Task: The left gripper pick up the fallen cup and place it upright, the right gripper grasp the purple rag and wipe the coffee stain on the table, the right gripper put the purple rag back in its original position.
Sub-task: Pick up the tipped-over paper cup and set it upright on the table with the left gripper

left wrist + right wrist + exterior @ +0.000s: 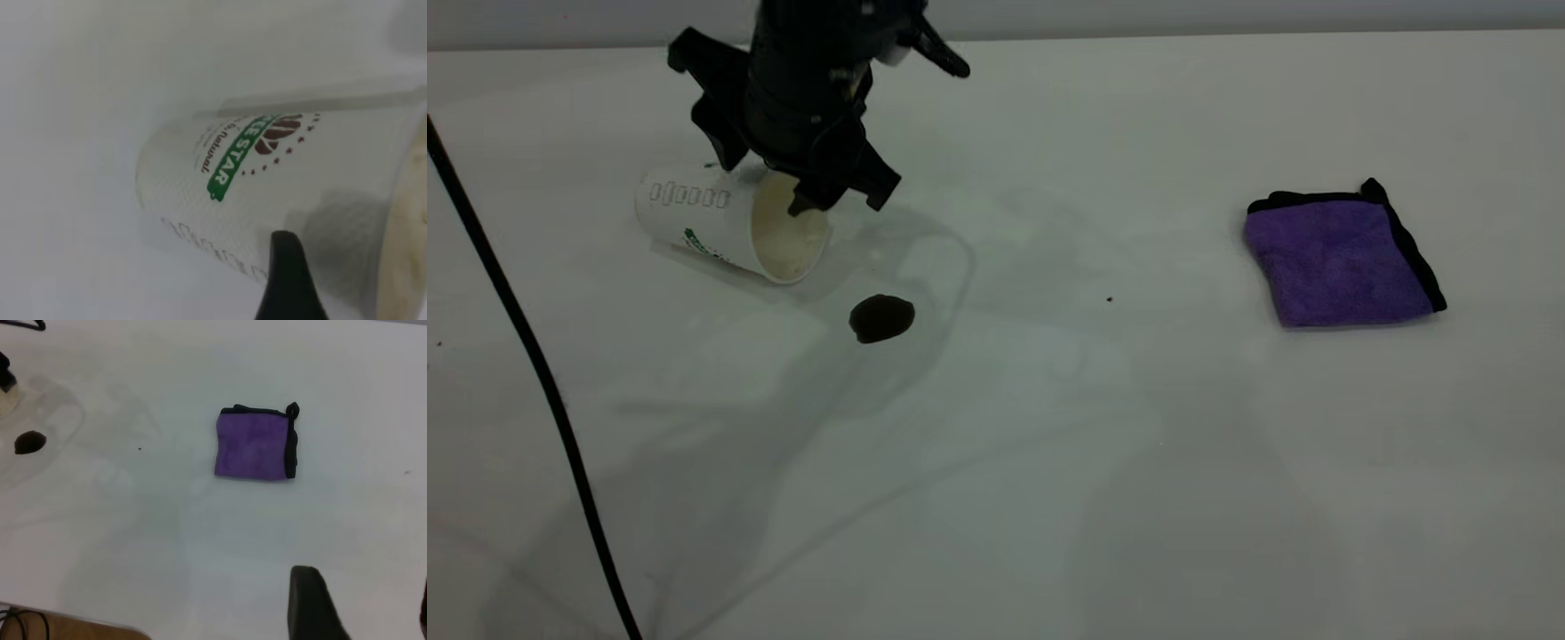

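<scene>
While the cup (725, 222) lies on its side at the far left of the bench (1049, 462), its mouth facing the dark coffee stain (881, 317) just beside it, the left hand (783, 182) hangs directly over it. Its fingers are spread apart on either side of the cup's rim; one fingertip (283, 280) shows against the printed wall, and nothing is gripped. The purple rag (1343, 258) sits folded, well apart on the bench's right side. Only one dark finger (310, 603) of the right hand shows, high above the bench near the rag; the hand is partly open.
</scene>
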You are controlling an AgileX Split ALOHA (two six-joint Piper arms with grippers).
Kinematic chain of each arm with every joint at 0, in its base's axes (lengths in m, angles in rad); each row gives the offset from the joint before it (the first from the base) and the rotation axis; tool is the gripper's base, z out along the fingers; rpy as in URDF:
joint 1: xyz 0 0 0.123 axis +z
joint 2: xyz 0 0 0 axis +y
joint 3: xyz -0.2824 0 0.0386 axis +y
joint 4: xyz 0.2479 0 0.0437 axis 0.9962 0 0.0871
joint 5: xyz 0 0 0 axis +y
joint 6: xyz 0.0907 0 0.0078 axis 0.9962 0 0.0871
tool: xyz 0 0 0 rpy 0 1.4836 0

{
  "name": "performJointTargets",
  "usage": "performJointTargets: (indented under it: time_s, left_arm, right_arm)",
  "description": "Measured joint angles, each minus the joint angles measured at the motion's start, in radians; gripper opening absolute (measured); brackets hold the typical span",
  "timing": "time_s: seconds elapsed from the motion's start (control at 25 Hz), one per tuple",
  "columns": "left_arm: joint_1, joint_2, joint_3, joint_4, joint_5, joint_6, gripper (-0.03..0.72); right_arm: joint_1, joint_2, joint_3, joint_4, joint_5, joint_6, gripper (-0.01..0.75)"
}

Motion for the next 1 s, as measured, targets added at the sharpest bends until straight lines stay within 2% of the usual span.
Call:
performJointTargets:
  time_s: [0.44,0.6,0.76,0.92,1.0]
  left_arm:
    - [0.0,0.052,-0.005,0.149,0.0,-0.112,0.548]
    - [0.0,0.077,-0.005,0.18,0.035,-0.123,0.506]
    - [0.0,0.083,-0.005,0.21,0.09,-0.161,0.37]
    - [0.0,0.083,-0.005,0.238,0.135,-0.14,0.135]
    - [0.0,0.076,-0.006,0.248,0.171,-0.095,0.049]
  right_arm:
    - [0.0,0.0,0.0,0.0,0.0,0.0,0.429]
    - [0.0,-0.001,0.0,0.0,0.0,0.0,0.429]
    - [0.0,-0.001,0.0,0.0,0.0,0.0,0.429]
    - [0.0,-0.001,0.0,0.0,0.0,0.0,0.429]
    - [0.0,-0.001,0.0,0.0,0.0,0.0,0.429]
